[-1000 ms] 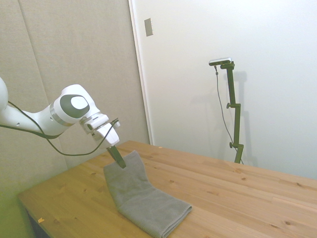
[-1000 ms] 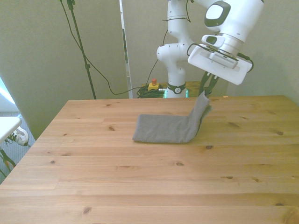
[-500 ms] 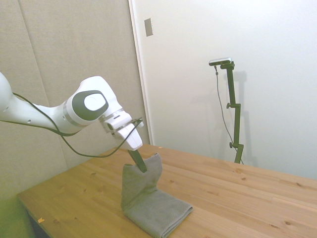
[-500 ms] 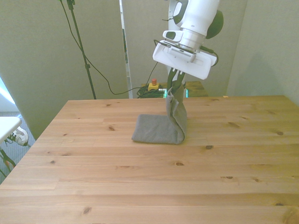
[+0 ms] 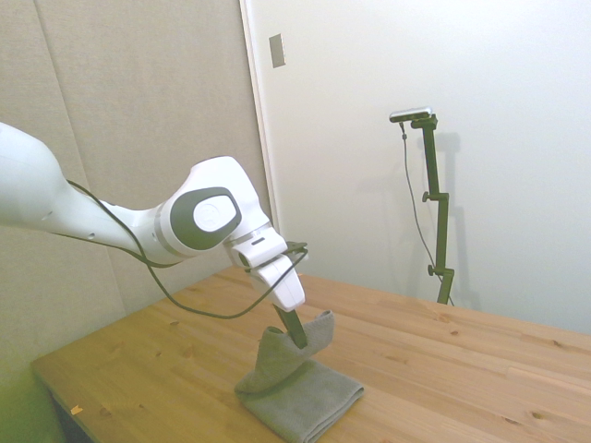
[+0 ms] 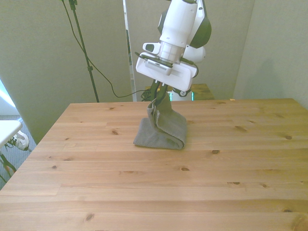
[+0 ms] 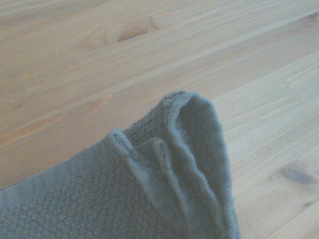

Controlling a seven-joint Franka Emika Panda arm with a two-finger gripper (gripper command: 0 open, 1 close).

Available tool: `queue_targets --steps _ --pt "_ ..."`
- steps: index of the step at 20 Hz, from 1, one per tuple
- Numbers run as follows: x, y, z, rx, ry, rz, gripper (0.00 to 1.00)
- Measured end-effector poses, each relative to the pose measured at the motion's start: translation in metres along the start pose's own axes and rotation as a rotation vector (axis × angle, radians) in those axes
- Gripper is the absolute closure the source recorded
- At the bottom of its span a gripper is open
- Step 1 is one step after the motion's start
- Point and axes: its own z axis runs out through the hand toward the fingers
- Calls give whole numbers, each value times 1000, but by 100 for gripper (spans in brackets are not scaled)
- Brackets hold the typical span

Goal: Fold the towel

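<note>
The grey terry towel (image 6: 163, 129) lies on the wooden table (image 6: 154, 192), with one end lifted and doubled back over the part that rests flat. My gripper (image 6: 157, 97) is shut on that lifted end, a little above the lower layer. In the side view the towel (image 5: 300, 392) forms a low hump under the gripper (image 5: 298, 341). Seen from the wrist, the held end of the towel (image 7: 164, 184) shows several stacked hemmed layers above bare wood.
A dark stand with a hanging cable (image 6: 84, 53) rises behind the table at the front view's left. The arm's base (image 6: 180, 91) stands behind the far edge. Bare wood (image 5: 462, 369) surrounds the towel.
The gripper has carried the lifted towel end toward the front view's left and lower, so the upright flap now leans over the flat part.
</note>
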Motion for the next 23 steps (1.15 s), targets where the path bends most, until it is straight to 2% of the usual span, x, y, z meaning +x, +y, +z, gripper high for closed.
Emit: queue_targets --steps 6,13,15,19,23 --pt "12 -5 16 -16 -26 7 0" --pt "12 -6 9 -3 -28 -3 0" --pt "8 -6 3 18 -68 -22 0" --pt "-17 12 -24 46 -200 -147 0" --pt "-74 51 -70 97 -316 -308 0"
